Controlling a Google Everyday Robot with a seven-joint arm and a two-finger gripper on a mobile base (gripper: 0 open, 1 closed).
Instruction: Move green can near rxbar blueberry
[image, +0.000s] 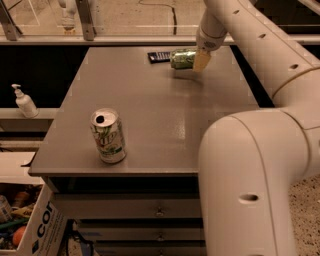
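The green can (182, 58) is held on its side near the table's far edge, just right of the rxbar blueberry (159, 56), a small dark flat bar. My gripper (199, 59) is at the can's right end, with a pale finger (201, 61) against it. The arm comes in from the upper right. The can's far side and the gripper's other finger are hidden.
A white-and-silver can with green lettering (107, 136) stands upright near the grey table's front left (150, 115). A soap dispenser (24, 102) stands on a ledge to the left. A cardboard box (30, 225) sits on the floor at lower left. My arm's large body (250, 175) fills the right foreground.
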